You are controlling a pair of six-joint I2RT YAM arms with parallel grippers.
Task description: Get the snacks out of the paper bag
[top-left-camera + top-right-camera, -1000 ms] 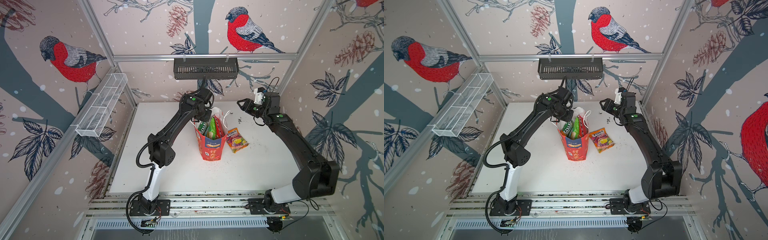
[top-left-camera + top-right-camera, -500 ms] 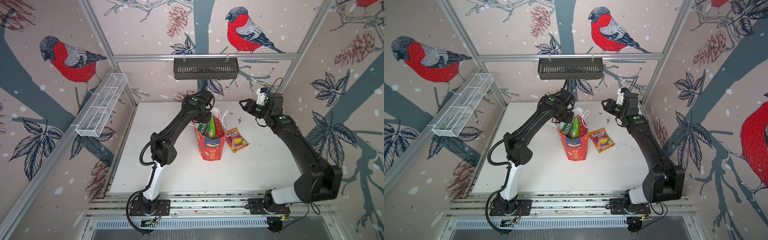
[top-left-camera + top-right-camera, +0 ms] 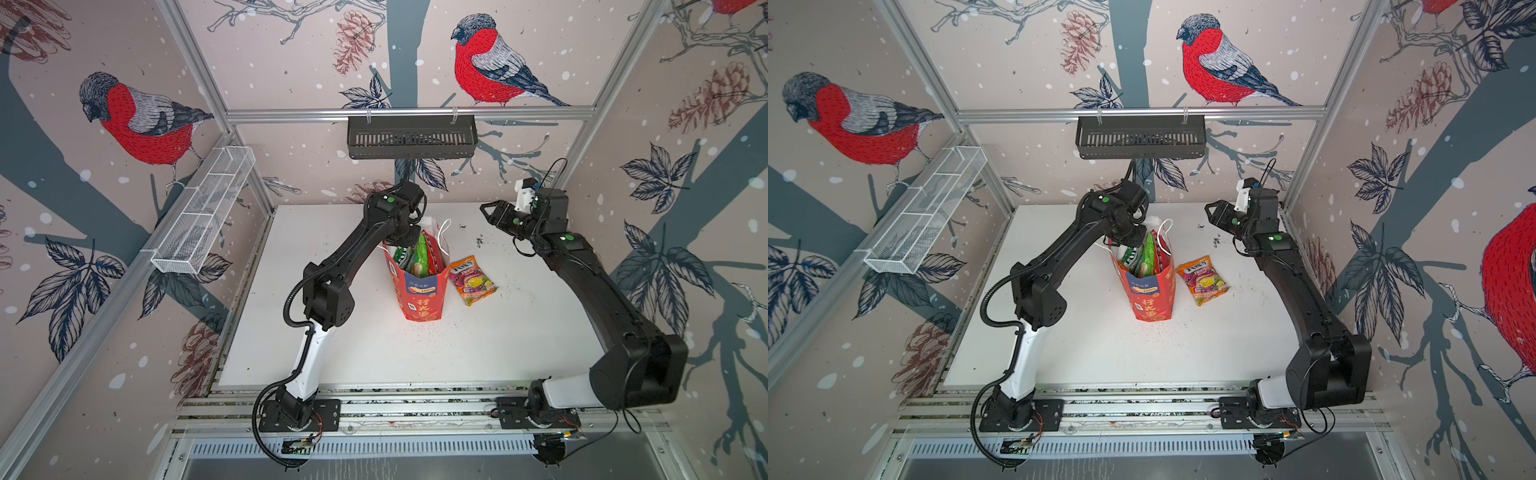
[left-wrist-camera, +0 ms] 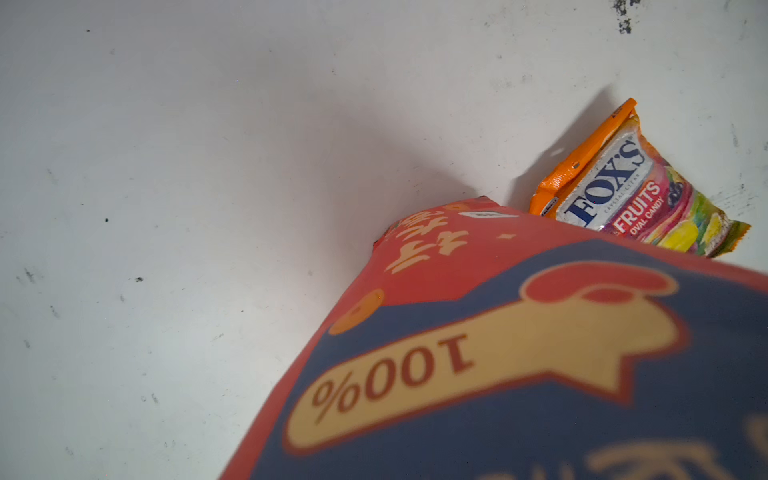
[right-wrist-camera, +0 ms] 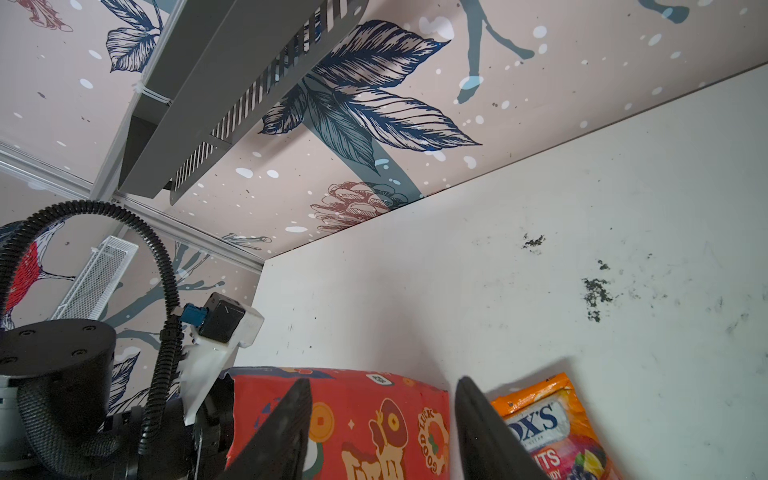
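Left tool [image 3: 402, 240] seemingly inside the red-orange paper gift bag [image 3: 422, 291]; we cannot tell its grip. Right tool [image 3: 487, 212] spread, empty, near it.

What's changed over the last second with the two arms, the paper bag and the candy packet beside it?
The left gripper shifted slightly at the mouth of the paper bag, among the snacks. Its fingers are hidden, so no grip can be confirmed. The right gripper, open and empty, edged slightly rightward in both top views. The bag stayed upright, the Fox's packet flat beside it.
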